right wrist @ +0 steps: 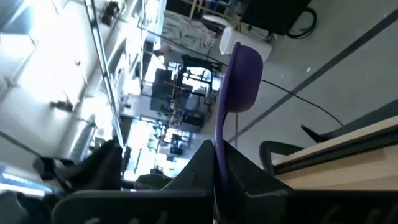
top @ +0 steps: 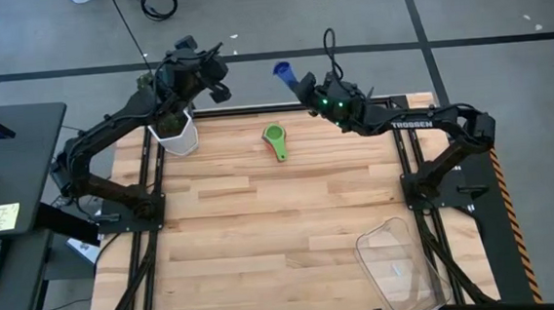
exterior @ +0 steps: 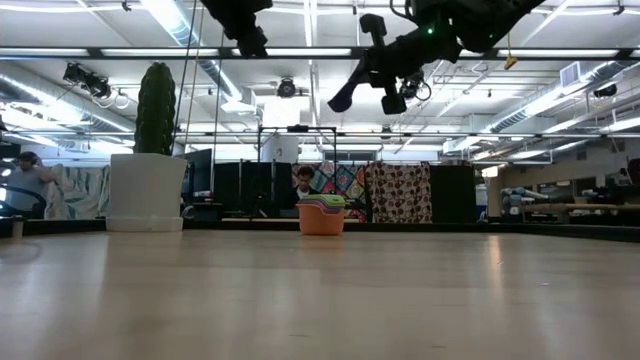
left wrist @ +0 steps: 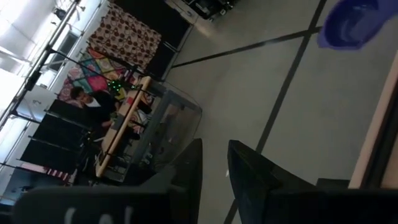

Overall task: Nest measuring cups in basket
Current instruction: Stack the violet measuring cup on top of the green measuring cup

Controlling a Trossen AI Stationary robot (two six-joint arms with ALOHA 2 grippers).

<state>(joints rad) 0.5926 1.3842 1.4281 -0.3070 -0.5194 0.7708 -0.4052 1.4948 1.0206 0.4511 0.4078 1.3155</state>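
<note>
1. While the left gripper (top: 215,81) hangs raised past the table's far edge above the white cactus pot (top: 178,135), its fingers (left wrist: 186,171) stand slightly apart with nothing between them; you can leave it parked there.
2. You see the nested stack of measuring cups (top: 275,138), green on top, on the bare wood (top: 263,234) near the far edge, between the two arms.
3. Your right gripper (top: 295,83) is clamped on the flat handle of a dark blue measuring cup (right wrist: 238,78), held high beyond the far edge.
4. The clear basket (top: 402,263) sits at the near right corner, well apart from everything else.
5. Watch the thin handle grip: the cup could twist or slip on a fast swing, and it hangs over the floor, so a drop likely loses it.
</note>
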